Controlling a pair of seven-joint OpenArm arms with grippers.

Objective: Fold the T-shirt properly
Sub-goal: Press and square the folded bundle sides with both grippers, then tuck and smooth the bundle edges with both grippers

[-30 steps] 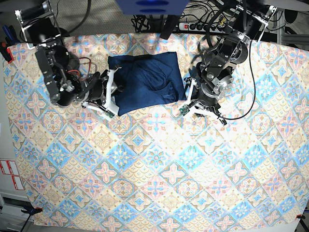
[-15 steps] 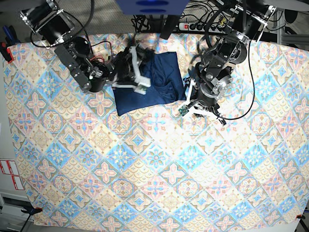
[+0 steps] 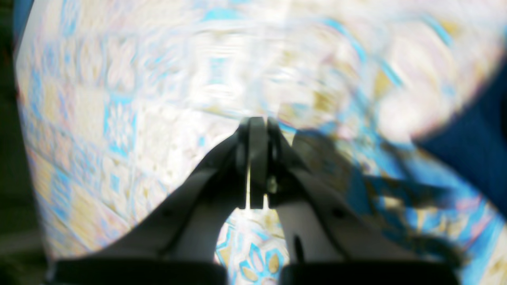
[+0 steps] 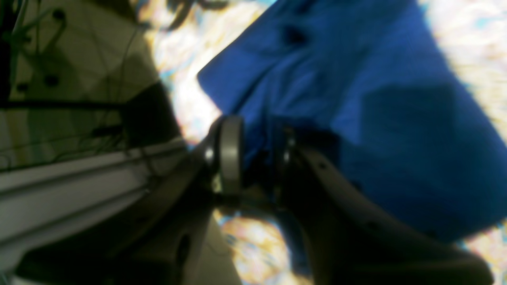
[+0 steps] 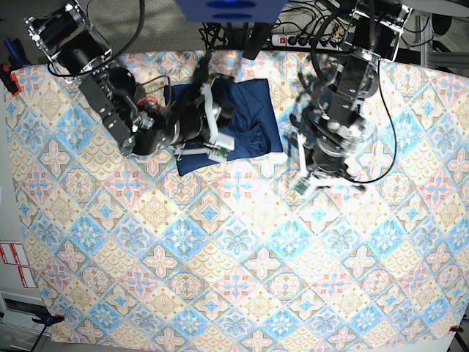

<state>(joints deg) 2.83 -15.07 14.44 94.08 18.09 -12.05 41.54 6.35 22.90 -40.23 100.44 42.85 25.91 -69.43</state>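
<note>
The dark blue T-shirt (image 5: 253, 121) lies as a folded block at the back middle of the patterned cloth (image 5: 220, 257). My right gripper (image 5: 218, 126) reaches in from the left and sits over the shirt's left half. In the right wrist view its fingers (image 4: 231, 154) stand a little apart with blue fabric (image 4: 356, 118) beyond them, though the picture is blurred. My left gripper (image 5: 303, 182) is below and to the right of the shirt, apart from it. It is shut on nothing (image 3: 253, 126) above the cloth. The shirt's edge (image 3: 479, 150) shows at the right.
The pastel diamond-patterned cloth covers the whole table. A power strip (image 5: 304, 38) and cables lie beyond the back edge. A blue block (image 5: 229, 7) stands at the top middle. The right arm's base (image 5: 62, 33) is at the back left and the left arm's mount (image 5: 377, 18) at the back right.
My right gripper swung from the shirt's left edge rightward over the shirt. My left gripper drew away from the shirt's right edge, toward the front.
</note>
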